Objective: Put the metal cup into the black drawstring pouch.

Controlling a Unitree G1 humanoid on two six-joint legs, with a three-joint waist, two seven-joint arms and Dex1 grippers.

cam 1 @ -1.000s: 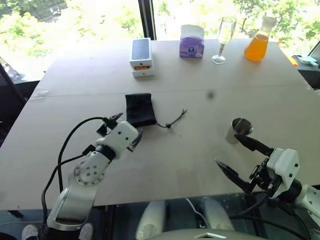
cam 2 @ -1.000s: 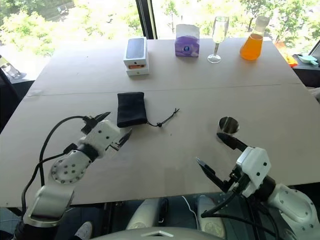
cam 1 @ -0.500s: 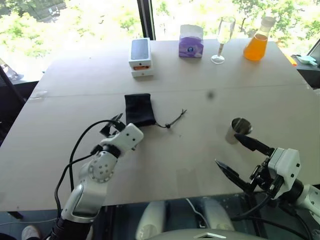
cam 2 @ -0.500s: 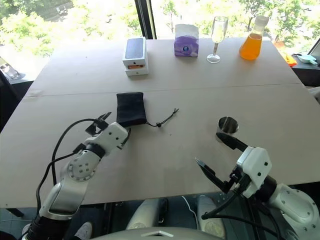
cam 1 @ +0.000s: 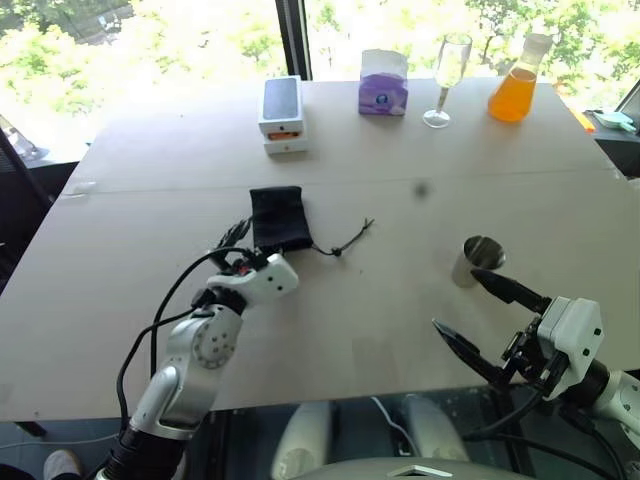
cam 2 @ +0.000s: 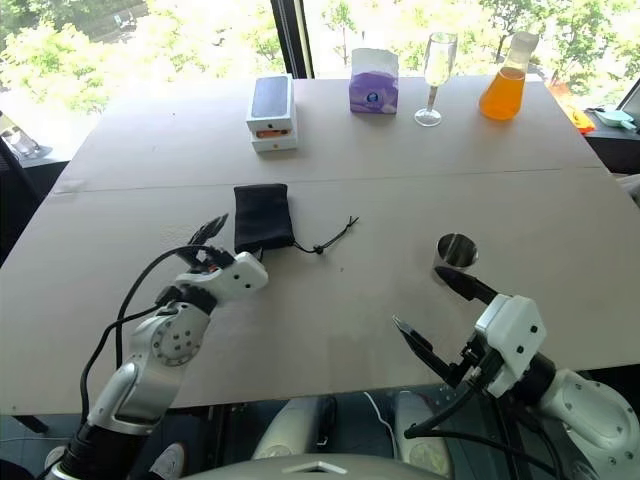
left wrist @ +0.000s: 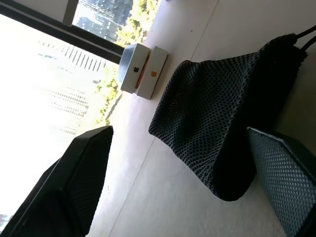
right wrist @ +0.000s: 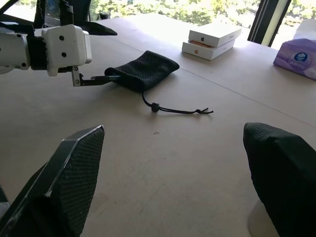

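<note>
The step in hand looks like the reach for the black drawstring pouch (cam 1: 279, 220), which lies flat left of centre on the pale desk (cam 1: 400, 300). The left gripper (left wrist: 187, 187) sits just beside its near edge, fingers spread wide, one low against the mesh. The next move likely calls for pinching one soft fabric lip to open the mouth. The metal cup (cam 1: 474, 260), shiny and tapered, stands at right of centre. The right gripper (cam 1: 480, 320) waits near it, fingers apart and empty. The pouch's thin cord (cam 1: 345, 240) ends in a knot.
</note>
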